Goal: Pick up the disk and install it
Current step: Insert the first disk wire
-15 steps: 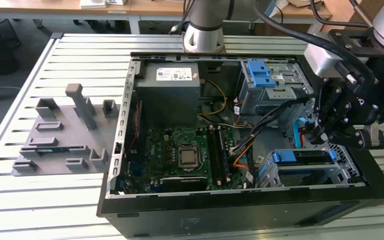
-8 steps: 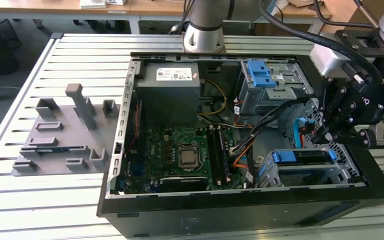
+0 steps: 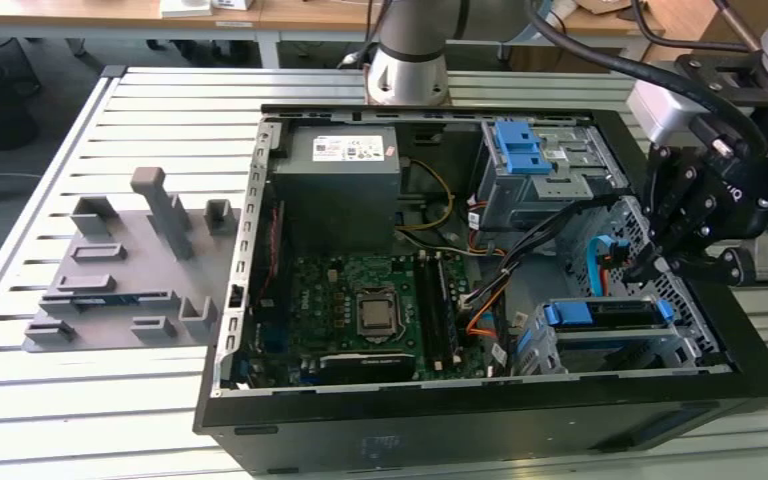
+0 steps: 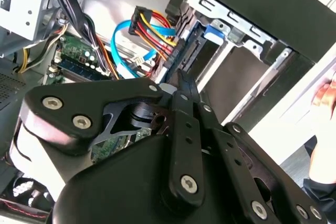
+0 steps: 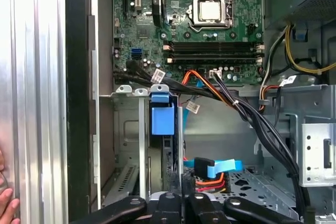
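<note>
So here's the setup: a black computer tower case (image 3: 491, 420) lies open on its side on a slatted aluminium table (image 3: 37, 420). The arm's black multi-link gripper (image 3: 648, 268) reaches into the case at about 3 o'clock in the exterior view.

The fingers look pinched together to me, with nothing clamped between them. In the second wrist view the gripper (image 4: 184, 80) narrows to one tip. That tip sits right by the dark edge of the drive slot, but I can't tell whether it's actually touching.

The disk, a flat silver-grey hard drive with a blue plastic bracket (image 3: 607, 314), sits on edge in the grey metal bay at roughly 4 o'clock inside the case. That's just below the gripper tip in the exterior view. In the first wrist view the blue bracket tab (image 5: 161, 114) pokes out of the bay, with the gripper (image 5: 182, 192) lined up just beside the slot. Looks like it's already slotted in, or very nearly.

Other stuff:
- A grey metal box with a white sticker (image 3: 337, 165) at 11 o'clock in the case.
- A grey metal cage with a blue latch (image 3: 531, 150) at 1 o'clock.
- A green motherboard (image 3: 357, 300) around 7 o'clock.
- A bundle of orange, red and blue cables (image 4: 144, 35) just beside the bay.
- A grey plastic fixture block (image 3: 131, 270) on the table, right beside the case at 9 o'clock.
- A person's hand (image 5: 5, 198) at the table, a gap away from the case.
</note>
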Controlling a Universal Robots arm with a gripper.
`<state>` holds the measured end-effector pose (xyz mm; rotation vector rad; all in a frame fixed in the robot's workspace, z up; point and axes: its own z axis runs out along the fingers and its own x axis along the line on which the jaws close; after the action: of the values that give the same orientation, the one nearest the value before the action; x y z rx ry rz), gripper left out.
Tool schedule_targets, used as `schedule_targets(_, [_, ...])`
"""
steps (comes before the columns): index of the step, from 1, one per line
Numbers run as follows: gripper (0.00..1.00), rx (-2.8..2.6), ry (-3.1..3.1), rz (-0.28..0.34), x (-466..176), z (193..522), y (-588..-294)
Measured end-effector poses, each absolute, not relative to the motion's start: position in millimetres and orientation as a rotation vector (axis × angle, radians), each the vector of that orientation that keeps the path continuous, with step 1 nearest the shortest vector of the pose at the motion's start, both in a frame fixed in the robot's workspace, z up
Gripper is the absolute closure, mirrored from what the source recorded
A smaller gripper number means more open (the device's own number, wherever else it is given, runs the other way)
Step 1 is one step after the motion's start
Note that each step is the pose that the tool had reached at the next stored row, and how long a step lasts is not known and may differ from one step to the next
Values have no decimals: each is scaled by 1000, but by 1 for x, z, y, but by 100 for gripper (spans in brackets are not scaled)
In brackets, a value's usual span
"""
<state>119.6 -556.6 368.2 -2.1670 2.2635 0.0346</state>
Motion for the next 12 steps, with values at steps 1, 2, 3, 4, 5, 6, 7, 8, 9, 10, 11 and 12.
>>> schedule_targets(1, [89, -2167, 2263, 35, 120, 368, -556])
schedule_targets(2, [83, -2167, 2263, 35, 121, 368, -555])
schedule_targets(3, [77, -2167, 2264, 35, 121, 368, -555])
schedule_targets(4, [77, -2167, 2263, 34, 121, 367, -555])
schedule_targets(5, [70, -2166, 2263, 33, 121, 367, -555])
schedule_targets(6, [70, -2165, 2261, 30, 121, 367, -555])
schedule_targets(7, [70, -2163, 2260, 27, 121, 367, -555])
schedule_targets(8, [70, -2163, 2259, 25, 121, 366, -555])
schedule_targets(9, [70, -2163, 2259, 25, 121, 366, -555])
schedule_targets(10, [70, -2163, 2259, 25, 122, 366, -555])
schedule_targets(11, [70, -2163, 2259, 25, 122, 366, -555])
schedule_targets(12, [70, -2163, 2259, 26, 122, 365, -555])
